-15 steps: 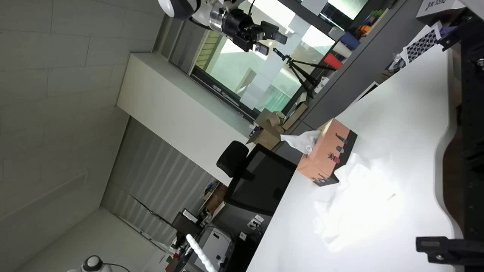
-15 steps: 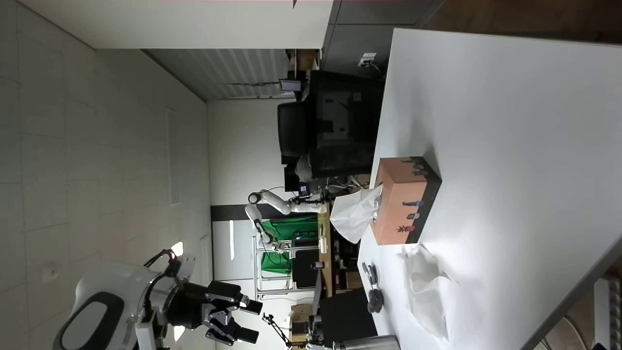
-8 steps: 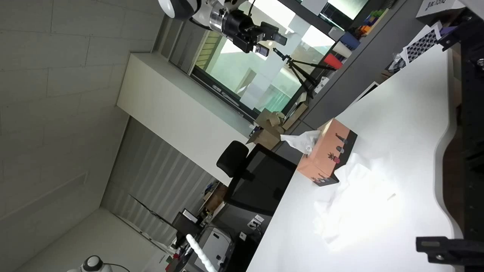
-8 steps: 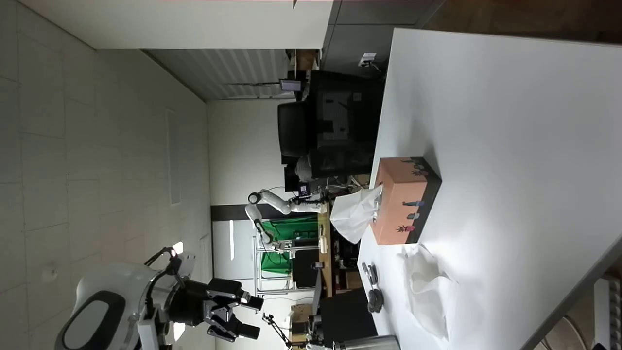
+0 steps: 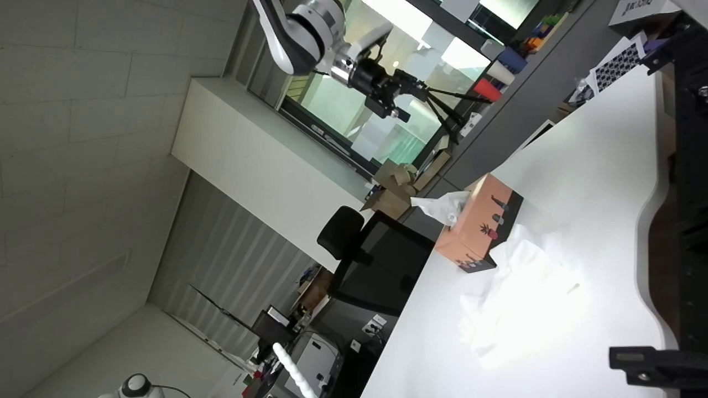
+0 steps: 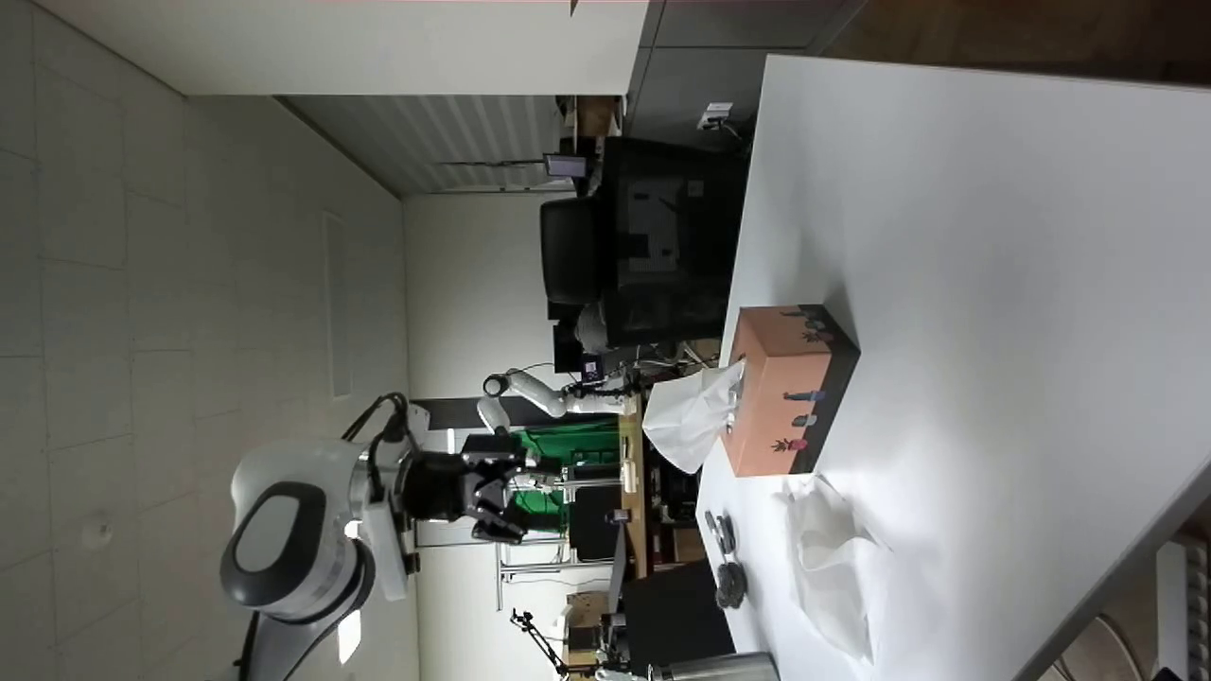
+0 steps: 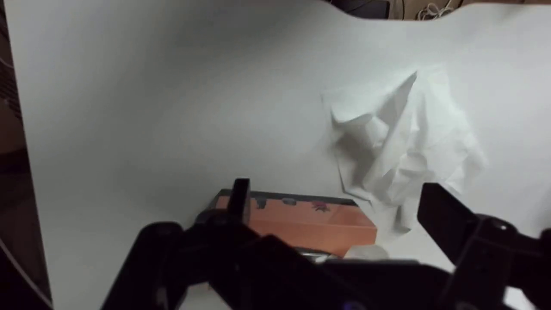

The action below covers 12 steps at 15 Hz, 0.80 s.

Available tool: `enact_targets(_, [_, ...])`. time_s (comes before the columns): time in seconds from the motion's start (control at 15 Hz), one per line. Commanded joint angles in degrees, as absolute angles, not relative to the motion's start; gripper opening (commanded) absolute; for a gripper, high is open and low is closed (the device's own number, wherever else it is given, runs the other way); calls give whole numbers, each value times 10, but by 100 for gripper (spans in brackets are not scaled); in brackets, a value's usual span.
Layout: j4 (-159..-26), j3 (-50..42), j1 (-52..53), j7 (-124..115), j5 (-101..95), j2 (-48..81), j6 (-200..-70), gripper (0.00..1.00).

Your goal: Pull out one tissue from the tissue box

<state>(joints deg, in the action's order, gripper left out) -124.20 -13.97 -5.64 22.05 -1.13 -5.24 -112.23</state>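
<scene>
The tissue box [image 5: 477,228] is orange-tan with a black base band and printed plants. It stands on the white table in both exterior views [image 6: 778,411] and in the wrist view [image 7: 310,226]. A white tissue [image 6: 691,416] pokes out of its slot; only a bit shows in the wrist view [image 7: 366,252]. A loose crumpled tissue [image 7: 400,150] lies on the table beside the box, also in both exterior views [image 6: 833,577] [image 5: 511,298]. My gripper [image 6: 530,499] is open and empty, well above the table and apart from the box [image 5: 414,102]. Its fingers are wide apart in the wrist view [image 7: 335,193].
The exterior views stand sideways. The white table [image 6: 1022,284] bears the box and the loose tissue. A dark object [image 6: 730,584] and a metal cylinder [image 6: 724,668] show near its edge. A black chair [image 5: 381,260] stands behind the table. A black bracket [image 5: 636,362] is at the near edge.
My gripper has come lower and nearer to the tissue box, mostly in the last half second. It was open and stays open. The box and both tissues have not moved.
</scene>
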Motion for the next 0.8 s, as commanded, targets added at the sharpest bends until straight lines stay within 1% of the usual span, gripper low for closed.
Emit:
enact_targets(0.0, [-1156, -124, -71, 159, 14, 49, -1208, 100])
enact_targets(0.07, [-1142, -121, -73, 148, 31, 69, -1238, 100])
enact_targets(0.13, [-1190, -117, -77, 182, 12, 26, -1216, 100])
enact_targets(0.33, [-1157, -111, -81, 165, 24, 69, -1246, 100])
enact_targets(0.73, [-1151, -111, -83, 163, 29, 70, -1247, 100])
